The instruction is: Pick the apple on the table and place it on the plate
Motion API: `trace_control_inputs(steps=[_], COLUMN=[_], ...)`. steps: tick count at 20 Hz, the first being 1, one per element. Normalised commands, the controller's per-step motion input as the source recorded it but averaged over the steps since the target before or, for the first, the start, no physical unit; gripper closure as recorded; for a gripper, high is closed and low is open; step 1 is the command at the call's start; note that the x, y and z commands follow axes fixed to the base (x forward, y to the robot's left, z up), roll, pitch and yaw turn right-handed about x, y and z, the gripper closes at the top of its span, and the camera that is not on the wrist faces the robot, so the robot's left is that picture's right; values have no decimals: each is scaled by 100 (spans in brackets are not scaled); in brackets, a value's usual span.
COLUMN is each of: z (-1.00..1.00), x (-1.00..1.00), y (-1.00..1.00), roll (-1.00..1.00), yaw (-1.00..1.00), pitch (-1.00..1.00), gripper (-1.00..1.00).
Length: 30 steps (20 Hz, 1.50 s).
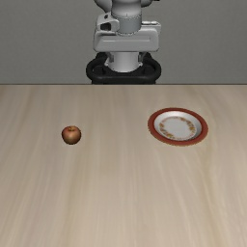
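Observation:
A small red apple (71, 134) with a short stem rests on the wooden table (116, 183), toward the exterior view's left. A round plate (178, 126) with a red rim and a pale patterned centre lies flat on the table toward the exterior view's right, with nothing on it. The robot's white arm (123, 34) rises from its black base (123, 69) at the far edge of the table, well behind both objects.
Wide bare wood separates the apple from the plate and stretches across the near half of the table. A plain grey wall stands behind the robot.

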Motion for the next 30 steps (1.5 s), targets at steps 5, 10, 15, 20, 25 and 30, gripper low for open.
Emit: trace_control_inputs(steps=[5,10,15,20,25,30], z=[0,0,0,0,0,-80], x=[0,0,20,100,60,-20], y=[-100,-100,-80,0,0,0], roll=[0,0,0,0,0,0], yaw=[0,0,0,0,0,0], pitch=[0,0,0,0,0,0], gripper=[-100,-100,-100,-100,-100,-100])
